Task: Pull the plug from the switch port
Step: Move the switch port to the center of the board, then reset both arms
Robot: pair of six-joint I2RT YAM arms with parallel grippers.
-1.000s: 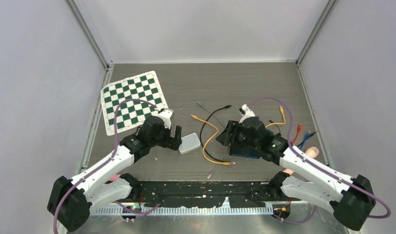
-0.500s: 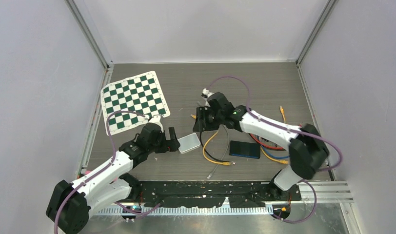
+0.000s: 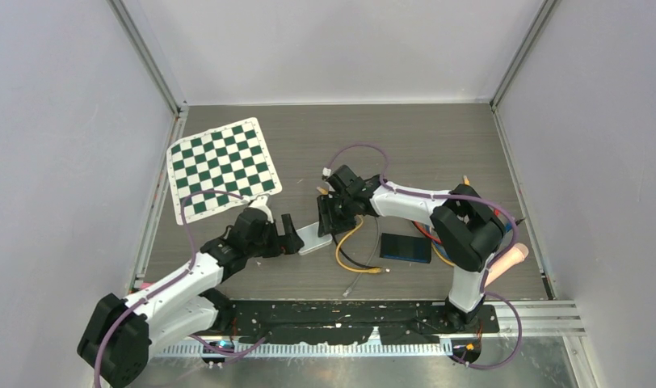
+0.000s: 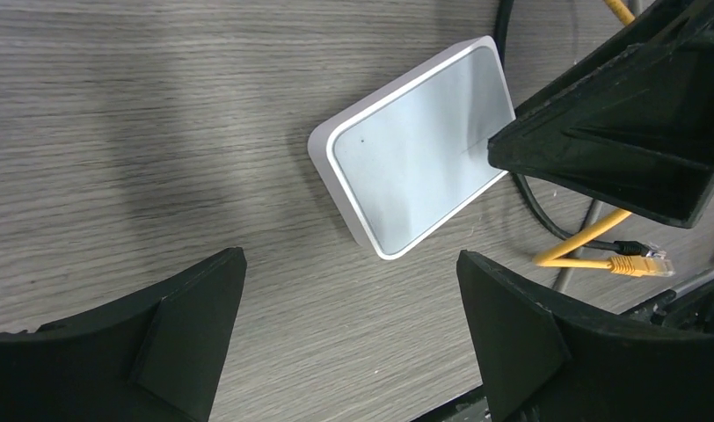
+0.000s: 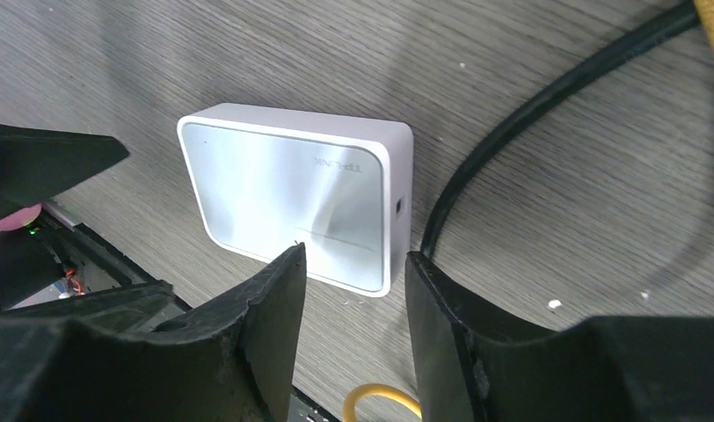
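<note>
Left wrist: left claw [image 4: 349, 264] gapes facing switch [image 4: 415, 158]; right claw [image 5: 355, 259] parted, empty.

Checkerboard sheet [image 3: 221, 168]: upper left of table, lying flat. White switch box [image 3: 310, 241]: centre of frame, between left gripper [image 3: 286, 237] and right gripper [image 3: 331, 217]. Yellow cable [image 3: 338, 250]: looped just right of box. Dark blue flat case [image 3: 405, 247]: centre right.

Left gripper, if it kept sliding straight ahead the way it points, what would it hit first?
Probably the white switch, lying flat just ahead of the open left gripper. The right gripper sits at its far edge, so that comes next. Height is hard to judge.
</note>
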